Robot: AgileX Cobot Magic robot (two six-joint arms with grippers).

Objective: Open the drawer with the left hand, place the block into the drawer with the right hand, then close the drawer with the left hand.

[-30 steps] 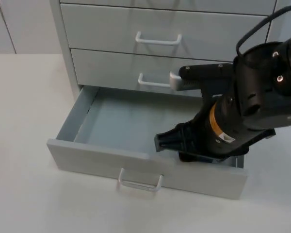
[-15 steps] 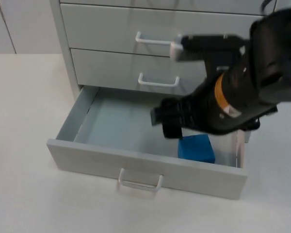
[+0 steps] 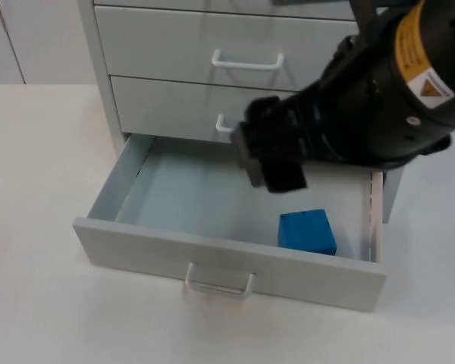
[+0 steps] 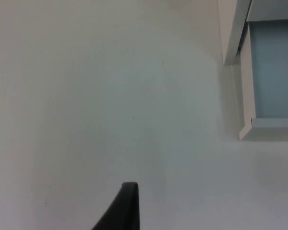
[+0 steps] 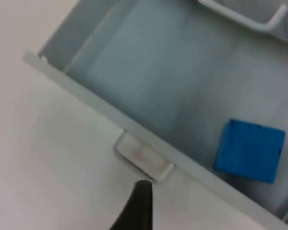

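Note:
The bottom drawer (image 3: 212, 246) of the grey cabinet stands pulled out. A blue block (image 3: 307, 232) lies flat on the drawer floor near its right wall, also seen as the blue block (image 5: 249, 151) in the right wrist view. My right gripper (image 3: 269, 171) hangs open and empty above the drawer's middle, left of the block and well clear of it. One fingertip (image 5: 139, 206) of it shows over the drawer's handle (image 5: 143, 160). My left arm waits off to the left. Its fingertip (image 4: 127, 207) hovers over bare table, with the drawer's front corner (image 4: 247, 129) some way off.
Two shut drawers with white handles (image 3: 247, 62) sit above the open one, close behind my right arm. The open drawer's handle (image 3: 218, 287) juts toward the table's front. White table (image 3: 45, 189) spreads to the left of the cabinet.
My right gripper has risen out of the drawer and drawn back toward the cabinet, leaving the blue block lying uncovered on the drawer floor.

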